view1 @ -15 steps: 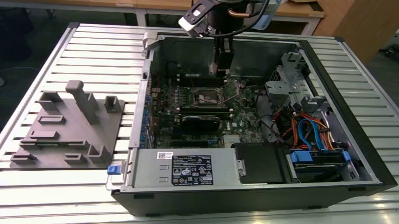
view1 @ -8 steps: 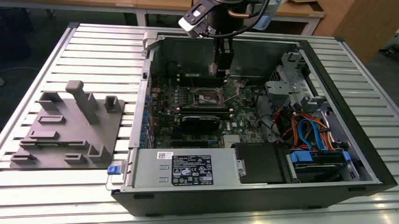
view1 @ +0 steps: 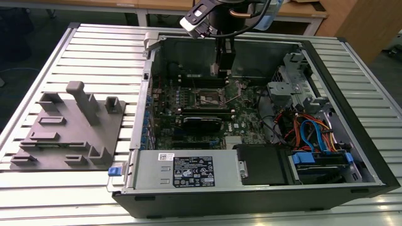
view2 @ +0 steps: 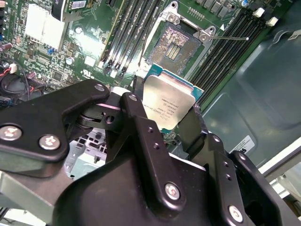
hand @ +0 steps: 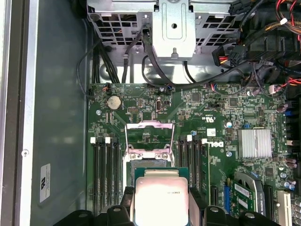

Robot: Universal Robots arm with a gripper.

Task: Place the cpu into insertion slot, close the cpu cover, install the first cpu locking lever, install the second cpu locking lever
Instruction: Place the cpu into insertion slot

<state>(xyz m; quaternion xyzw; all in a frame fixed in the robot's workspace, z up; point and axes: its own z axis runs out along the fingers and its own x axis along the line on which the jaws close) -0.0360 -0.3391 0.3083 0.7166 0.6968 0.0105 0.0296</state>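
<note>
Black sheet metal forms the open computer case (view1: 251, 203), which lies on its side on a slatted metal table (view1: 94, 42). Inside it a green motherboard (view1: 188, 113) covers the floor. Toward the exterior view's right there are a grey drive cage (view1: 289, 89) and a bundle of blue and orange cables (view1: 311, 132). A silver power supply (view1: 188, 172) with a label fills the near corner. On the table beside the case, on the exterior view's left, stands a grey fixture block (view1: 69, 127).

The insertion slot (view2: 176, 44) sits in the middle of the board between rows of long black memory slots (hand: 101, 174). Its pin field is bare, with no chip in it. The cpu cover (hand: 150, 124) is lifted open at the right edge of the slot in the exterior view, and a thin wire locking lever (view2: 230, 38) sticks out free to the side.

The arm comes down from above into the case. The gripper (view2: 164, 112) points at the board, its two black fingers (view2: 136, 106) closed on opposite edges of the cpu (view2: 168, 106). The chip hangs above the board, near the slot and not touching it, silver face toward both wrist cameras.
</note>
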